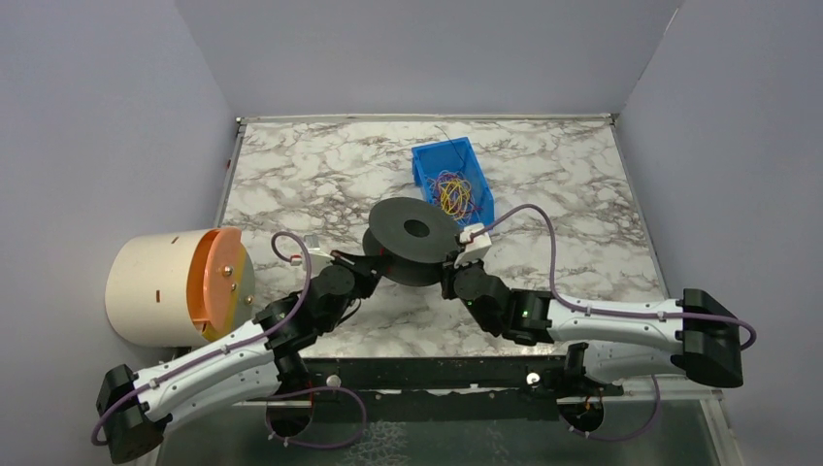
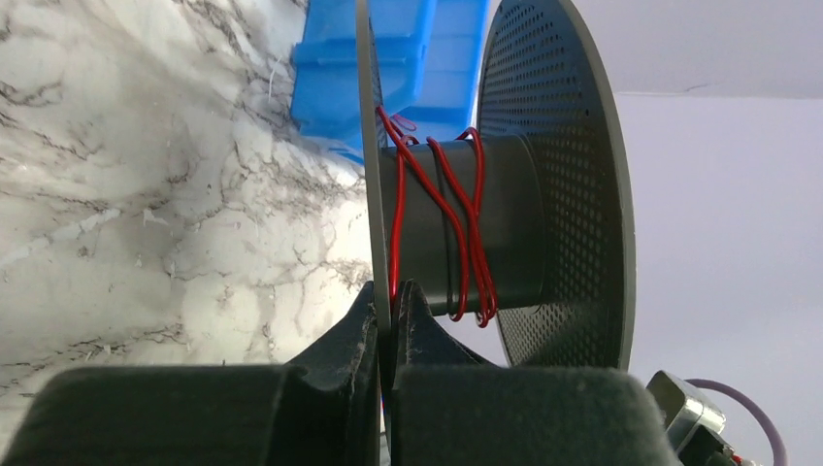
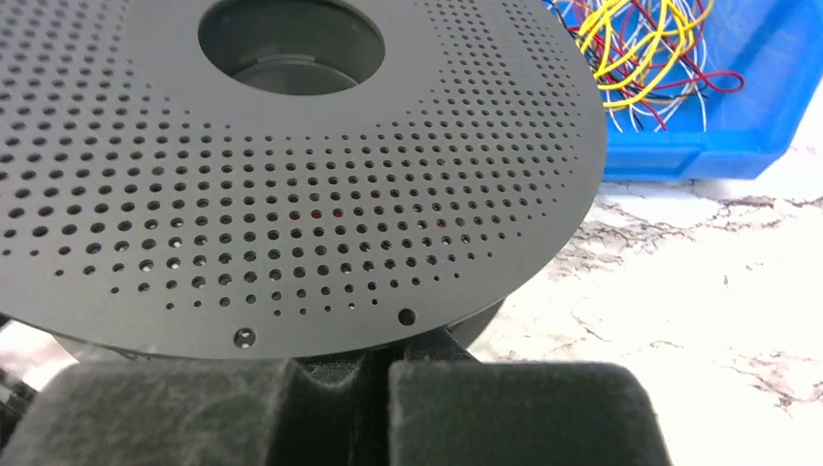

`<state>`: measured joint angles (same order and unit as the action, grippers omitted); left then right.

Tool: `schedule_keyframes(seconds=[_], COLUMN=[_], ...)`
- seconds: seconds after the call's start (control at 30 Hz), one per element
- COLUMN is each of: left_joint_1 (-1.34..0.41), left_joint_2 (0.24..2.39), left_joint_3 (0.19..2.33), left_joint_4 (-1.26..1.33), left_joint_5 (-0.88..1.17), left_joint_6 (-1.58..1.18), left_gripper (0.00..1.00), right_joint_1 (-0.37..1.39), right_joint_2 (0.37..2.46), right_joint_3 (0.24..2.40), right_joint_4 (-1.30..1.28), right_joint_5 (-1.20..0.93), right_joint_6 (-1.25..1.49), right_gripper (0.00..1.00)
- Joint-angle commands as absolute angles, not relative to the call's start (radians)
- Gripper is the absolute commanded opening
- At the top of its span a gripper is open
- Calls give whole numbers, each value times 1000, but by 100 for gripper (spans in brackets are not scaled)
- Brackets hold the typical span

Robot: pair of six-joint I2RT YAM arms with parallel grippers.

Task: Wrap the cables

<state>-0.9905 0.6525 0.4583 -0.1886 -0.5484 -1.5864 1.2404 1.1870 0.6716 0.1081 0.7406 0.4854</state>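
Spool (image 3: 291, 194) hides right hand (image 3: 378, 357) tips; cables (image 3: 641, 58) in bin (image 3: 738, 136) cropped top edge.

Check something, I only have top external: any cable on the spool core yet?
Observer: Yes. The left wrist view shows a red cable wound in a few crossing turns around the core of the spool.
Operator: Left grip?
Observer: The left gripper is shut on the thin rim of one flange, which sits edge-on between its fingers.
Operator: Right?
Observer: The right gripper is shut just under the perforated flange's rim. I cannot tell whether it pinches a cable.
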Motion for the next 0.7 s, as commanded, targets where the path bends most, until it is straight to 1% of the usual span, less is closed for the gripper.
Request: schedule_keyframes(seconds=[0.0, 0.13, 0.33, 0.47, 0.67], left_joint_1=[-1026, -1026, -1025, -1026, -1026], left_joint_2=[683, 712, 762, 800, 827], left_joint_3=[409, 366, 236, 216, 214], left_joint_4=[-3, 51, 332, 413, 461], left_joint_5=[-323, -320, -314, -307, -269], left_joint_6=[-1589, -1599, -1623, -1606, -1600], left_gripper=[0, 0, 0, 0, 0], right_joint_1=[1220, 1220, 1220, 1220, 1220], right_joint_2=[1155, 1137, 1074, 1032, 1066], right_joint_3=[657, 621, 550, 483, 443], right_joint_4=[185, 253, 376, 490, 642], right_joint_5=[880, 840, 706, 618, 623], right_joint_6=[595, 625, 621, 613, 594], right_gripper=[1, 1, 1, 1, 1])
